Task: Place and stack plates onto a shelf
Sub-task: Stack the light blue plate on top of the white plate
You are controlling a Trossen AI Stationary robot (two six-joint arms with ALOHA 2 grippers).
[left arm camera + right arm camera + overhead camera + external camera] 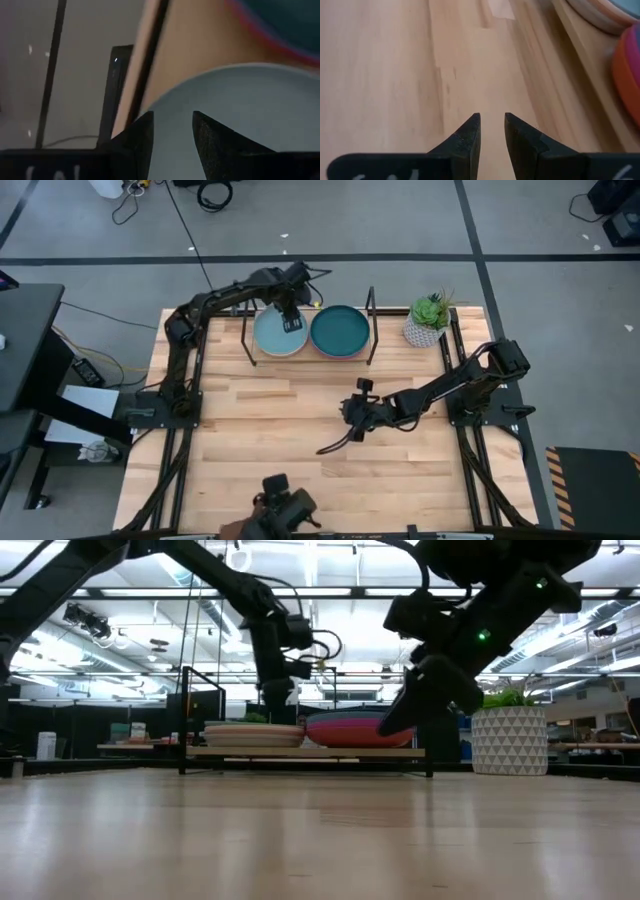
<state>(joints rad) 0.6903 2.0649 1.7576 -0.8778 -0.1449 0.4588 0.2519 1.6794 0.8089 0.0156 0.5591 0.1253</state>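
- Hovering over the left stack on the shelf, the left hand sits just above the light teal plate, its fingers parted a little with nothing between them; the left wrist view shows that pale plate right under the tips
- Resting on the shelf board are two stacks side by side: the left one topped by the light teal plate, the right one topped by the dark teal plate, with magenta and orange rims showing beneath it in the low view
- Judging from this, no plate is left loose on the tabletop, so the stacking looks done or all but done, and the step in hand seems to be the release of the last plate on the left stack
- Next the left hand likely needs a straight lift clear of the plate, minding the black wire end frame close beside it
- Farther right, the right hand waits low over the bare tabletop in front of the shelf, fingers slightly apart and empty
- At the far right corner stands a potted plant, well clear of both stacks
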